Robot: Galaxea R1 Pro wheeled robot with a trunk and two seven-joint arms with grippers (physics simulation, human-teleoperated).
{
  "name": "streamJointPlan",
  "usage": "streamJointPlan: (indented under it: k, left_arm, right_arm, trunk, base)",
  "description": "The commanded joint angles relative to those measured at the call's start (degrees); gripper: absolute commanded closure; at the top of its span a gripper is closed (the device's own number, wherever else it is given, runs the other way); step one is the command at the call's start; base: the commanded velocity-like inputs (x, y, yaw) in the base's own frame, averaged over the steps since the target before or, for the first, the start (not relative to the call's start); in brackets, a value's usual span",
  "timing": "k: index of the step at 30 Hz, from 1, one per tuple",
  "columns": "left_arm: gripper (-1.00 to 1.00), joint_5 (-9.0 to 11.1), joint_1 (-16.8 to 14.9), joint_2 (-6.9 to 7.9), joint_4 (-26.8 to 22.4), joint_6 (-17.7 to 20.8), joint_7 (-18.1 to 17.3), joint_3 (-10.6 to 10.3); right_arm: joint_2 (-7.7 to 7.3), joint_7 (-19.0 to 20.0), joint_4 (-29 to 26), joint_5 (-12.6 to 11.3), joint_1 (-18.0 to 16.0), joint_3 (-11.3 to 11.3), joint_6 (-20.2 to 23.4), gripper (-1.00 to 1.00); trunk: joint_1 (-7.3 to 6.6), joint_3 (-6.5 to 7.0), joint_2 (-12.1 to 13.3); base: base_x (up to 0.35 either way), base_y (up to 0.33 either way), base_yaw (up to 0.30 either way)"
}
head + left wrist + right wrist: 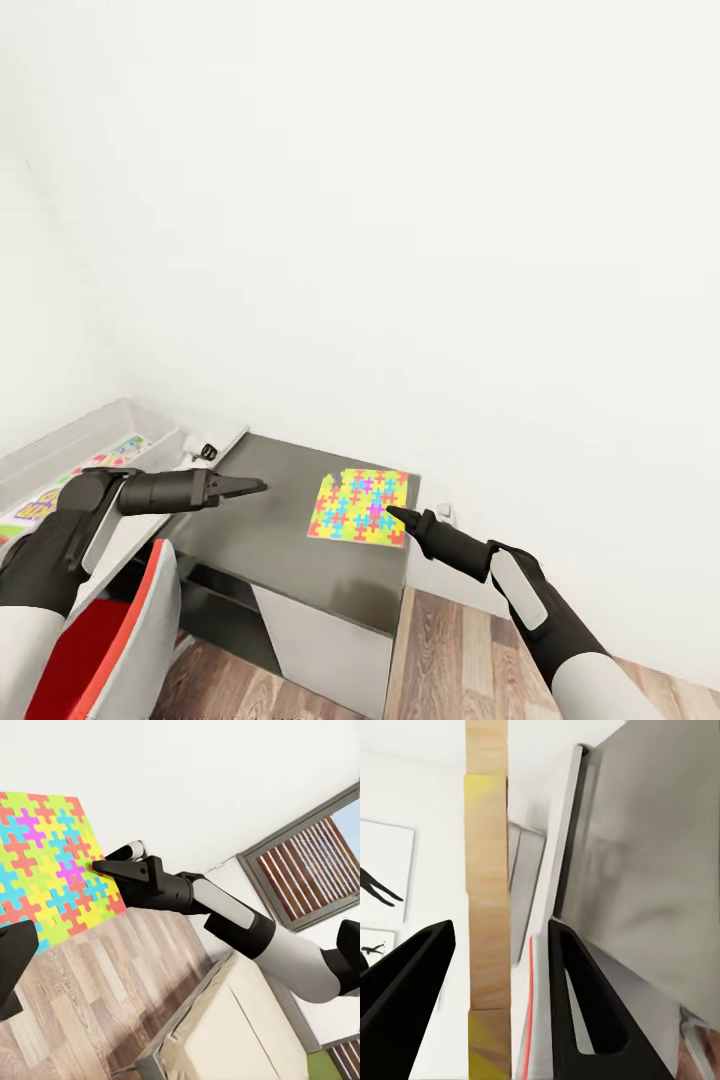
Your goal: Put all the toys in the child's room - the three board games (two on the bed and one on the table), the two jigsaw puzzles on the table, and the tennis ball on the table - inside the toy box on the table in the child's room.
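Observation:
A jigsaw puzzle (360,505) of bright yellow, pink, blue and red pieces is held up above the right part of the grey table (270,520). My right gripper (392,512) holds the puzzle by its right edge. In the right wrist view its fingers (585,1005) stand apart with the puzzle, seen edge-on, between them. The left wrist view also has the puzzle (45,862) with the right gripper (97,865) at its edge. My left gripper (255,487) hovers open over the table's left part, clear of the puzzle. A white toy box (100,430) with colourful flat items sits at the far left.
The table stands in a corner against white walls, with wooden floor (440,640) to its right and front. A white and red shape (110,640) is low at the left. A small white and black part of my left wrist shows between box and table.

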Motion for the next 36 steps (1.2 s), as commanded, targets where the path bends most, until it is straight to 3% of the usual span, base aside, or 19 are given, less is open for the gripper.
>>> streamJointPlan:
  k: [1,36]
  left_arm:
    - [-1.00,0.02,-0.06,0.01,0.00,0.61,-0.18,-0.05]
    - [-1.00,0.02,0.03,-0.06,0.20,0.43,-0.18,-0.12]
  right_arm:
    - [-0.05,-0.04,-0.03,-0.39,-0.04,0.11,0.27,1.00]
    - [-0.05,-0.30,-0.01,-0.34,-0.04,0.12,0.21,1.00]
  trunk:
    - [0.04,-0.13,-0.13]
    - [0.04,-0.13,-0.13]
  base:
    - [0.000,0.000,0.283]
    - [0.000,0.000,0.283]
